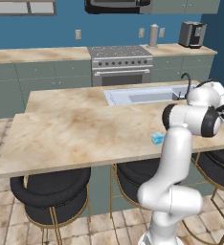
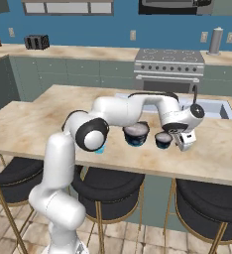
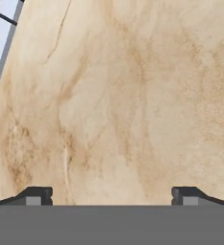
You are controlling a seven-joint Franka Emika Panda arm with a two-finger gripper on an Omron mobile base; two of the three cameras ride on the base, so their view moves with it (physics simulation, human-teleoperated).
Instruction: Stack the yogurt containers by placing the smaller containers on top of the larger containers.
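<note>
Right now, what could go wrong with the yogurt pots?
1. The end effector is open over bare countertop with nothing between its fingertips, so closing here would probably grab nothing.
2. Two dark tubs stand close beside the hand; a sideways swing could knock them.
3. The small cyan cup sits near the counter's front edge beside the arm's elbow, which might nudge it off.

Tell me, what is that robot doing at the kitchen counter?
It is meant to stack yogurt containers, small on big. Right now its gripper is open and holds nothing, hovering over bare counter. Two dark blue tubs, a bigger one and a smaller one, sit side by side beside its hand. The tiny light-blue yogurt cup waits near the counter's front edge. Nothing is stacked yet.
</note>
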